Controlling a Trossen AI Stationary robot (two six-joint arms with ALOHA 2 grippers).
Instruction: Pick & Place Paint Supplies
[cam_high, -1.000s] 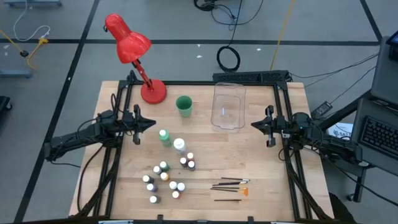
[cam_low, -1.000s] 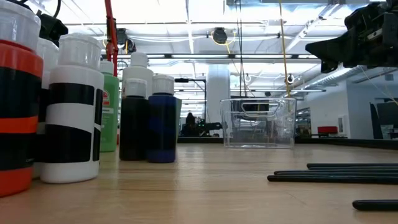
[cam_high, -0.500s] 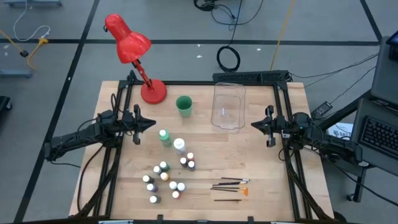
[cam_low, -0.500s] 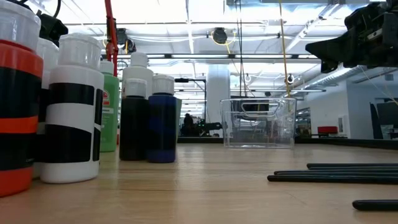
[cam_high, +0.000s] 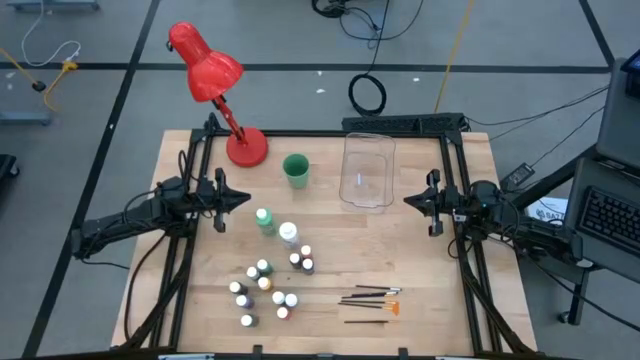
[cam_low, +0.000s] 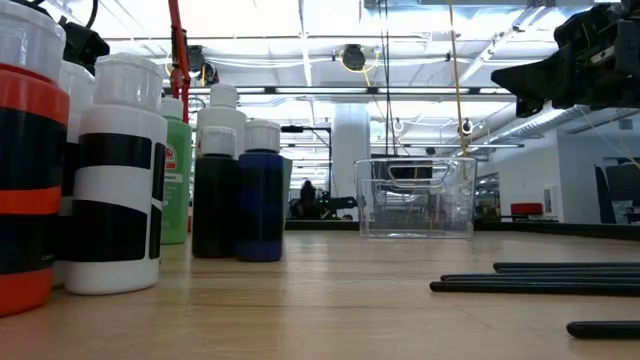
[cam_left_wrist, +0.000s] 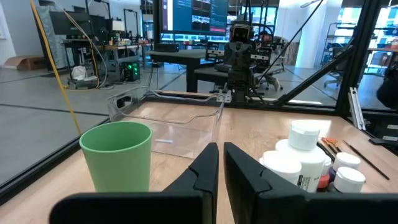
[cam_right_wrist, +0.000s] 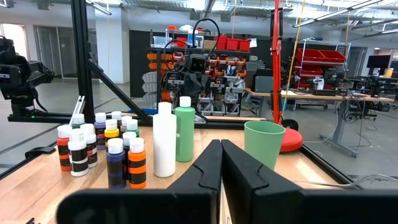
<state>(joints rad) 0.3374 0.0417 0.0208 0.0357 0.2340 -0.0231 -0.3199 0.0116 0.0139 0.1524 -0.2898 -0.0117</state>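
**Both arms parked, paint supplies still loose on the table**

The pale wooden table (cam_high: 420, 270) fills the middle of the high view, and nothing on it has been collected yet. The red desk lamp (cam_high: 212, 85) leans over the upper left corner. Right of centre at the top edge sits the clear plastic bin (cam_high: 367, 170), with the green plastic cup (cam_high: 295, 169) to its left.

The left gripper (cam_high: 243, 200) hangs at the left edge of the table and the right gripper (cam_high: 409, 200) at the right edge, both pointing inward. In each wrist view the 2 dark fingers sit nearly together with only a thin slit between them, and neither holds anything.

The supplies lie in the lower half of the frame. The tall green bottle (cam_high: 264, 220) and the tall white bottle (cam_high: 288, 234) stand side by side just left of centre. Below them the tiny white-capped paint bottles (cam_high: 264, 290) stand in a loose cluster, about 12 in all. To the lower right lie the thin dark-handled brushes (cam_high: 368, 300), roughly parallel.

The step in hand looks like a first approach. Taking a tall bottle first seems wise: it stands apart from the cluster. The fingers should spread fully before descending and close low on the body, so neighbouring bottles stay upright.
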